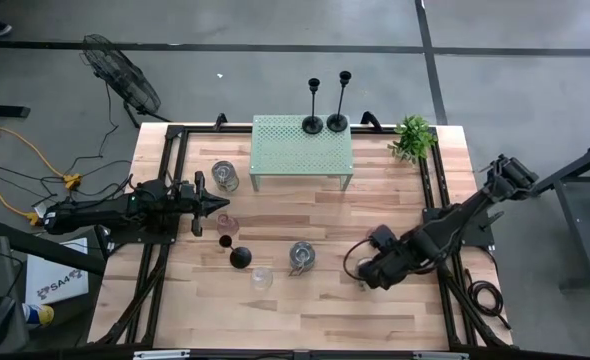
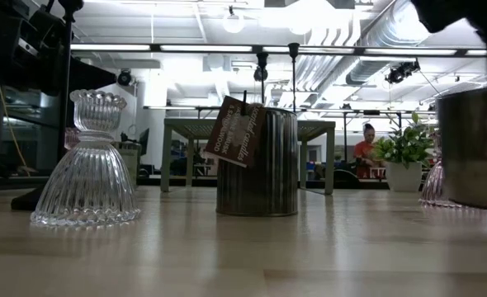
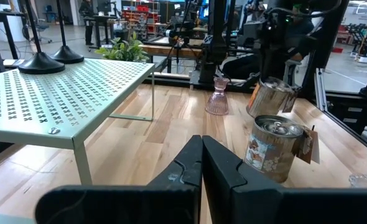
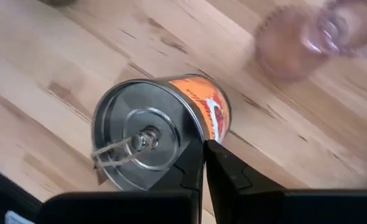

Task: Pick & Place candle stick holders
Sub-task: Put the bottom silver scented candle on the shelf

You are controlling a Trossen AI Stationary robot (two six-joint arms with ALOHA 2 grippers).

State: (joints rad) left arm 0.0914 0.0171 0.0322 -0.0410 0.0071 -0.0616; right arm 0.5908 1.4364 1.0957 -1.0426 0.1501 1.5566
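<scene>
Two black candlesticks [image 1: 313, 123] [image 1: 337, 121] stand on their round bases on the pale green shelf [image 1: 285, 150]. A third [image 1: 239, 256] stands on the table near a clear ribbed glass cup [image 1: 262, 277] [image 2: 87, 165]. Silvery jars stand at the left [image 1: 225, 176] and the middle [image 1: 302, 257] [image 3: 274, 146]. My right gripper [image 1: 372, 274] [image 4: 203, 149] is shut on another silvery jar [image 4: 149, 137] [image 3: 269, 98]. A pink cup [image 3: 219, 96] stands beside it. My left gripper [image 1: 218, 203] [image 3: 202, 163] is shut and empty, by a pink cup [image 1: 223, 222]. My right gripper meets the jar at its top rim [image 4: 193, 138], on the orange-labelled side, slanting down from the table's right. The near-shut fingertips hide what lies between them. The jar is tilted, its lid turned toward the wrist, and appears clear of the table [image 3: 269, 98].
A small leafy plant [image 1: 413, 138] stands at the far right corner. A black frame [image 1: 171, 160] borders the table's sides. Bare wood lies along the near edge [image 1: 305, 320] and between the shelf and the jars.
</scene>
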